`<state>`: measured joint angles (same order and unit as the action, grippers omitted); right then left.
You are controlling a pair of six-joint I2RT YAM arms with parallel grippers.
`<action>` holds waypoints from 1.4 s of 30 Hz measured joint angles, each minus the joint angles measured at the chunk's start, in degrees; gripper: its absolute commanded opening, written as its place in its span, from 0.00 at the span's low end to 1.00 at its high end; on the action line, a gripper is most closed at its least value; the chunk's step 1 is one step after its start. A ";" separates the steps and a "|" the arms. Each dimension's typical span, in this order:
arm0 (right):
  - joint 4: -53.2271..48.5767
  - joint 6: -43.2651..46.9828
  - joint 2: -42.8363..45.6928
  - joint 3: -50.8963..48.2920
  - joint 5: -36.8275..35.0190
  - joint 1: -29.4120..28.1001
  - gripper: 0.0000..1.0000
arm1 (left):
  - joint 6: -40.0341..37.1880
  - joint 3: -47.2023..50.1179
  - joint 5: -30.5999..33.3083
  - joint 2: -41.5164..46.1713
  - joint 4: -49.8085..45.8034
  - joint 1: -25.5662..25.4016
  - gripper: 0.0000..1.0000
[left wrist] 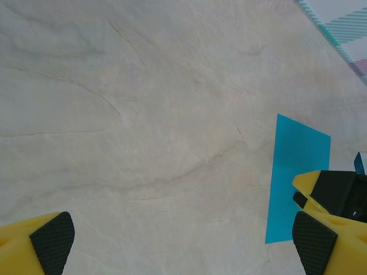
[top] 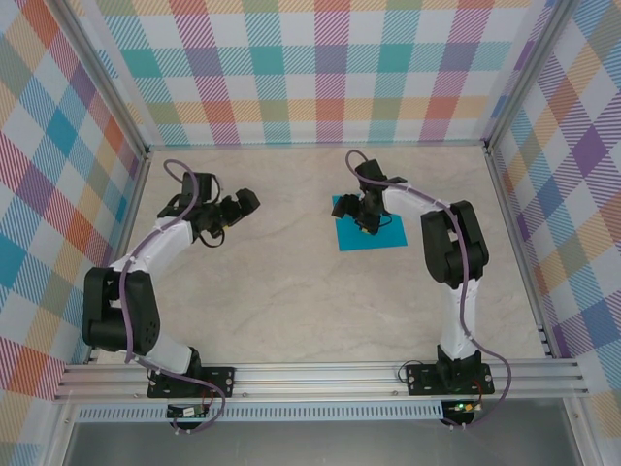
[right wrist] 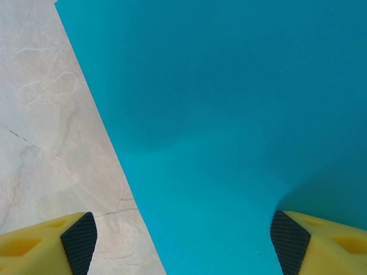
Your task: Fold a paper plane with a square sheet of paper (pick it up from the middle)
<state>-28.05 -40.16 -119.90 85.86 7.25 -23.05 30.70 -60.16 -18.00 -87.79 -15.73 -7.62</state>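
Smooth teal square sheet of paper (top: 383,238) lies flat on a veined, marble-look counter (top: 291,291).
Overhead: sheet at 3 o'clock under the right gripper (top: 364,223), plaid walls (top: 320,68) around. Left wrist: left gripper (left wrist: 183,246) gapes, sheet at 4 o'clock. Right wrist: jaws spread wide over matte teal.

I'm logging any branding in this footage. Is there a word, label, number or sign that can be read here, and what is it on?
None can be read.
The teal paper sheet is plain.
The marble-look table and the plaid walls carry only pattern.
The small board at the near edge is too small to tell whether it bears any print.
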 measured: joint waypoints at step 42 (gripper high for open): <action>-21.94 21.64 9.03 -9.99 -6.99 -10.16 0.94 | 6.19 -3.87 0.04 -11.74 3.87 -9.01 1.00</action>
<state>-50.00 -18.52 -110.87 75.88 0.25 -33.21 36.88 -64.03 -17.96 -99.53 -11.86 -16.62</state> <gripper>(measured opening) 0.941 0.997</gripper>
